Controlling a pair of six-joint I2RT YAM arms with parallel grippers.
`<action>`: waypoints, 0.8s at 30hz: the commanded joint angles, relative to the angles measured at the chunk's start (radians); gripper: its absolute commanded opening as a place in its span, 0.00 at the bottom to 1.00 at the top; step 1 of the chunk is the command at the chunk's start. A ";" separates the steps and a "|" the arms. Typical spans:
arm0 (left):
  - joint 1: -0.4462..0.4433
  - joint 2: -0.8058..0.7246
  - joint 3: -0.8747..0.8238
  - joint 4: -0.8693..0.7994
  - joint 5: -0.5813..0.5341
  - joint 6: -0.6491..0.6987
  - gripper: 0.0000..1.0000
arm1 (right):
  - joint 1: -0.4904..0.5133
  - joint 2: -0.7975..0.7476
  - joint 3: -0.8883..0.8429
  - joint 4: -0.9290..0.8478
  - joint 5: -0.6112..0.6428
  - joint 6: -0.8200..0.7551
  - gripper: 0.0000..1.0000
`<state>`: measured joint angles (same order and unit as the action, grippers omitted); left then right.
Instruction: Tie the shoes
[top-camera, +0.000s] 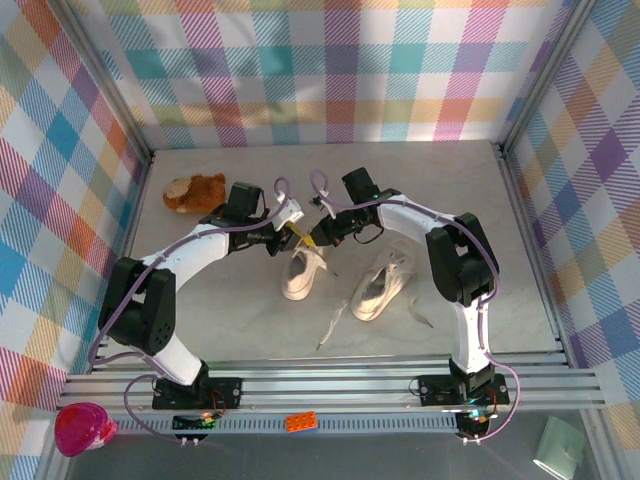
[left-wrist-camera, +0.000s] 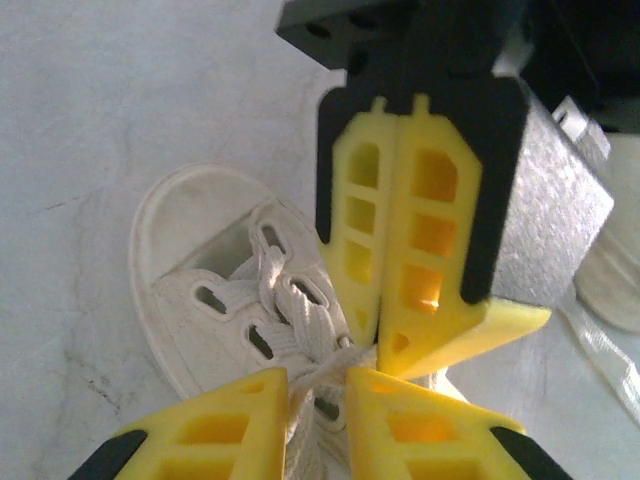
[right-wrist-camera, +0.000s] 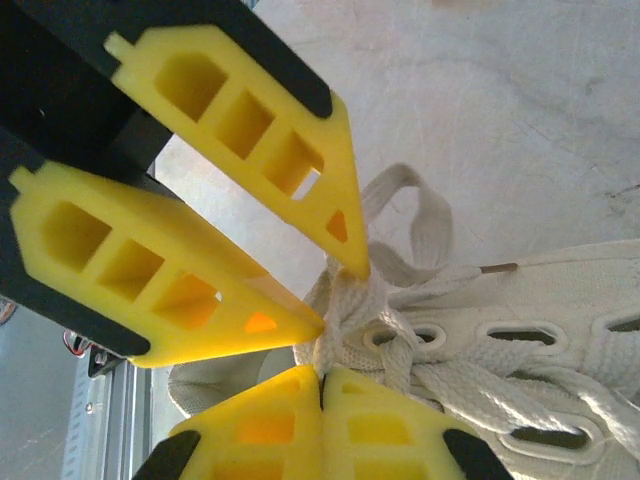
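Worked shoe (top-camera: 300, 275): we saw laces (right-wrist-camera: 345, 300) bunched, no finished bow.
Second shoe (top-camera: 376, 288): untied; loose ends (top-camera: 333, 328) lay on the table (top-camera: 200, 310).
Left fingers (left-wrist-camera: 220, 420): parted.
Right fingers (right-wrist-camera: 270, 425): clenched together.

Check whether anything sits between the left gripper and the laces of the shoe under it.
Nothing visible does. The left gripper is down on the laces of the cream shoe, with a strand between its parted fingers. The right gripper, shut, meets it at the same spot, beside the path rather than across it.
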<state>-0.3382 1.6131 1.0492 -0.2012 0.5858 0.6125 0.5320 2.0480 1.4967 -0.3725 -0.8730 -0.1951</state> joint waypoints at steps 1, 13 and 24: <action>0.004 0.015 0.019 -0.085 0.032 0.131 0.31 | -0.007 0.013 0.033 -0.023 -0.035 -0.011 0.00; 0.005 0.062 0.153 -0.281 0.032 0.401 0.59 | -0.012 0.020 0.057 -0.063 -0.053 -0.043 0.00; -0.019 0.119 0.186 -0.265 0.016 0.454 0.58 | -0.019 0.037 0.071 -0.072 -0.079 -0.053 0.00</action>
<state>-0.3466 1.7172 1.1992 -0.4446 0.5835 1.0153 0.5217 2.0670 1.5341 -0.4175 -0.8944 -0.2203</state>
